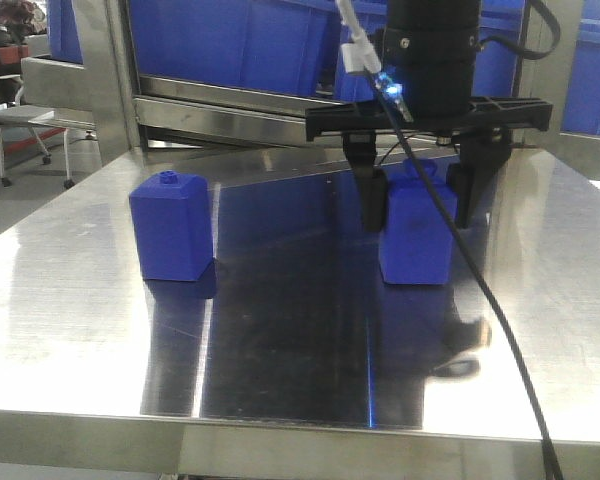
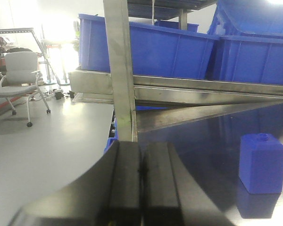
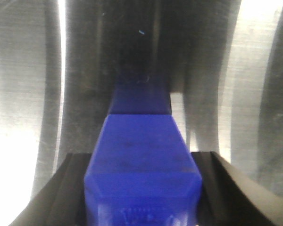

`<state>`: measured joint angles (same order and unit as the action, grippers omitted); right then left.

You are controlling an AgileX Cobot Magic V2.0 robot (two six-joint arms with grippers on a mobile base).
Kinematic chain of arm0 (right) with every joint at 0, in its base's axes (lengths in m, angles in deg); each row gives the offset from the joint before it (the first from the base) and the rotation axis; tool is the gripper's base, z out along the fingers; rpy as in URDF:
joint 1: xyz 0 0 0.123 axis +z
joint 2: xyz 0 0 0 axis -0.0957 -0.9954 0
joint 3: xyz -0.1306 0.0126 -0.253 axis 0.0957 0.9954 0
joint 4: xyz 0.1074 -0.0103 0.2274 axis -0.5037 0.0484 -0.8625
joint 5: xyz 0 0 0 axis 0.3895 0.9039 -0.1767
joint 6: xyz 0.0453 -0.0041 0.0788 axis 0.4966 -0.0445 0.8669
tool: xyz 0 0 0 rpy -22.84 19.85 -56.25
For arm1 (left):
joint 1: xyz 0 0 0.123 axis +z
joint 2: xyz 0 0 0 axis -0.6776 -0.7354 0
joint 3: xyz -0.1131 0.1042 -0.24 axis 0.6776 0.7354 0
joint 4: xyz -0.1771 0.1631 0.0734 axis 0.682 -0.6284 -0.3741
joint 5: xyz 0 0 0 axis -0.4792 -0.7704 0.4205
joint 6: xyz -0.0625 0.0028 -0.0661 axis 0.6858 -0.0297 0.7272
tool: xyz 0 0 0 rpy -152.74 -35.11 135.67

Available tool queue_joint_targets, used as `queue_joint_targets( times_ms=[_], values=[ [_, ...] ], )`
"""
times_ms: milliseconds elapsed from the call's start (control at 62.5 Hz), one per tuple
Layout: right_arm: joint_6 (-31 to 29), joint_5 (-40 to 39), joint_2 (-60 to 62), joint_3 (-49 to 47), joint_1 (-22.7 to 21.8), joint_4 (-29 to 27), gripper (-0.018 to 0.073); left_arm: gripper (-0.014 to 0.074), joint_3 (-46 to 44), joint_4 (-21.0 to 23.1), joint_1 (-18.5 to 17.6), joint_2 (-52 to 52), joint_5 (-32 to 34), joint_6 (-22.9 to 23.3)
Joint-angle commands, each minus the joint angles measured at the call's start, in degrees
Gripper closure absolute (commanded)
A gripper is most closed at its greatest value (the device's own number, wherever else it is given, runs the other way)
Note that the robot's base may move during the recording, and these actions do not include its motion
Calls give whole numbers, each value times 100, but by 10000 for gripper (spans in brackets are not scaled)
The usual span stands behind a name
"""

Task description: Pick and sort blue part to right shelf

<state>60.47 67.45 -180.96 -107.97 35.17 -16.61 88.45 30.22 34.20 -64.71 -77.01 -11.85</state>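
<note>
Surveying the front view, logged the right gripper [image 1: 420, 205] astride the blue part [image 1: 417, 245], one black finger [image 1: 372, 205] on each flank. Found the part upright between those fingers, base on the steel table [image 1: 280, 380], cap up near the finger roots. Noted, in the right wrist view, both fingers close against the part's sides; could not tell whether pressed on or merely alongside. Entered a squatter blue block [image 1: 172, 228] with round knob, upright on the same table, well apart from those fingers and outside their span. Listed the right shelf [image 1: 230, 108] beyond the fingers, past the table's far edge, loaded with blue bins [image 1: 230, 40]. Marked a black cable [image 1: 500, 310] hanging in front of the fingers and the part. Recorded the left gripper [image 2: 141, 188] with fingers [image 2: 125, 179] pressed flat together, nothing between them; saw the squatter block ahead of those fingertips, off to one side, apart. Catalogued a grey wheeled chair [image 2: 19, 70] far beyond, on the floor.
</note>
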Motion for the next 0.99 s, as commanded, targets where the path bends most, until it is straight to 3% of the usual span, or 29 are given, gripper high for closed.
queue_joint_targets(
  times_ms=[0,320,592,864,976],
  values=[
    [-107,-99,625,-160,-13,258,248,462,124,-2,3,128,455,41],
    [-1657,-1419,2155,1457,-586,176,249,462,124,-2,3,128,455,41],
    [-3416,-3144,3689,3336,-1682,-596,249,462,124,-2,3,128,455,41],
    [-3653,-4929,5298,4948,-2846,-695,249,462,124,-2,3,128,455,41],
    [-3653,-5637,5979,5495,-2976,-695,249,462,124,-2,3,128,455,41]
  ],
)
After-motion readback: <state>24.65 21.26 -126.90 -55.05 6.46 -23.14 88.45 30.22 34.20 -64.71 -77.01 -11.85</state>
